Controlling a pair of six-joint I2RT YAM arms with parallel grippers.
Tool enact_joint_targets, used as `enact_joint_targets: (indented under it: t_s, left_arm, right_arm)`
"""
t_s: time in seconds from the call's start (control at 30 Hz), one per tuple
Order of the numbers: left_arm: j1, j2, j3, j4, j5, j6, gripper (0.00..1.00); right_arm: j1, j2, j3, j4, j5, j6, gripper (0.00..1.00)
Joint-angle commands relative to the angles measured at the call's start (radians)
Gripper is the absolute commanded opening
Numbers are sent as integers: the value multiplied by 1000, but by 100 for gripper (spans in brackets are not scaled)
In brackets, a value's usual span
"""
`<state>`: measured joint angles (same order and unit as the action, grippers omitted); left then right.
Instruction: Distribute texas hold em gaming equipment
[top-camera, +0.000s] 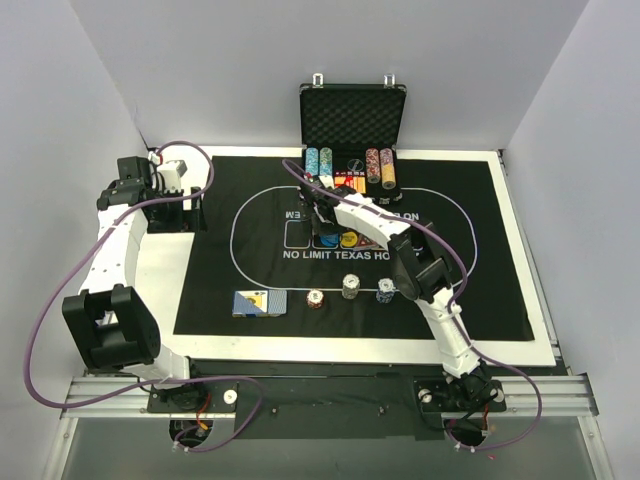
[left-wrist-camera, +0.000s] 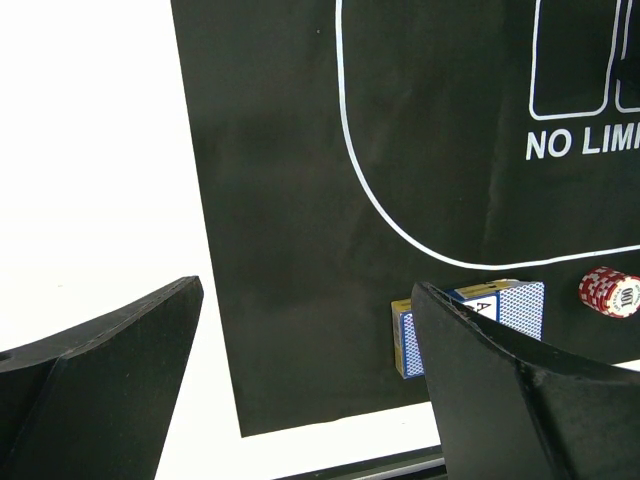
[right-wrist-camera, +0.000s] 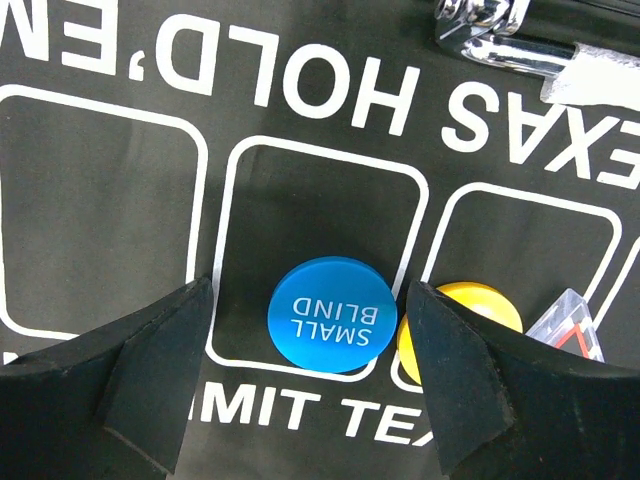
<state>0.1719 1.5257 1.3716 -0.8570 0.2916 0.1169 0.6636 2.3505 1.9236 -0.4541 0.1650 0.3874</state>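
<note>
Right wrist view: right claw (right-wrist-camera: 308, 295) is spread wide, nothing gripped; blue disc (right-wrist-camera: 333, 314) is framed between its fingers, flat on mat (right-wrist-camera: 100, 200). Yellow disc (right-wrist-camera: 470, 303), just beside, could be knocked on closing. Left claw (left-wrist-camera: 305, 290) is also spread, empty.

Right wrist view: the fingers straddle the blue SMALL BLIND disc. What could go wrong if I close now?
The blue disc lies flat on the mat, so the open right gripper may skid over it instead of gripping. The yellow disc, partly hidden behind one finger, could get nudged or pinched too.
</note>
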Motion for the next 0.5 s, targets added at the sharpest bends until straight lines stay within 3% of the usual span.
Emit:
enact_joint_targets:
  t_s: [0.0, 0.1, 0.2, 0.47]
  left_arm:
    - [5, 5, 29, 9, -2, 15, 97]
    - [5, 10, 34, 10, 0, 12, 97]
    - [5, 13, 32, 13, 0, 12, 97]
    - [5, 1, 15, 23, 0, 0, 97]
  right_arm:
    - [-9, -39, -37, -34, 53, -22, 72]
    - [-6, -46, -57, -32, 53, -25, 64]
    - [7, -56, -81, -32, 56, -22, 48]
    - [63, -65, -95, -34, 73, 34, 33]
